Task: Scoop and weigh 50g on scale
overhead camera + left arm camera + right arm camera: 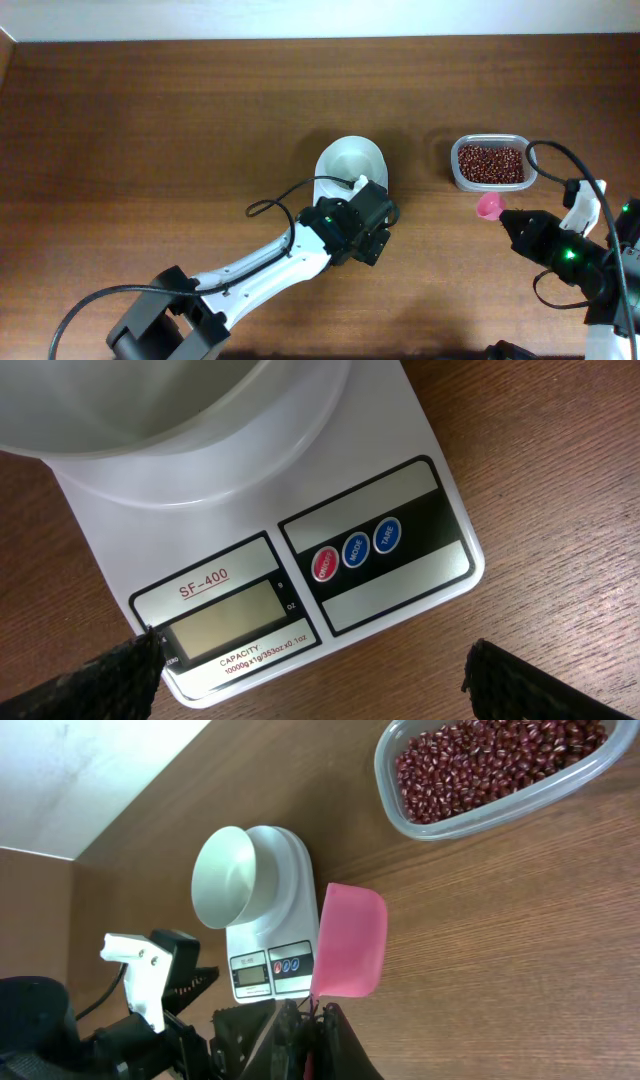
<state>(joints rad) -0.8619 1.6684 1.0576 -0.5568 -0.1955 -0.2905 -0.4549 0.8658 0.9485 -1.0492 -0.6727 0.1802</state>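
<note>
While the desk (150, 120) carries the scale (350, 170) at its middle, the left jaws stand spread wide over its display end, gripping nothing; the clear tub (470, 820) of beans (490, 760) sits to its right, near the pink scoop (350, 940) clamped in the closed right jaws

clear rectangular plastic tub (493, 187), standing on wooden table (150, 130); pink scoop (489, 206), just beside the tub's long side.

Dark brown wooden table (150, 120), fine grain running left to right, filling nearly the whole overhead view. Along its far edge, 1 narrow strip of pale off-white wall (300, 18). Soft, even light; faint sheen on the wood.
</note>
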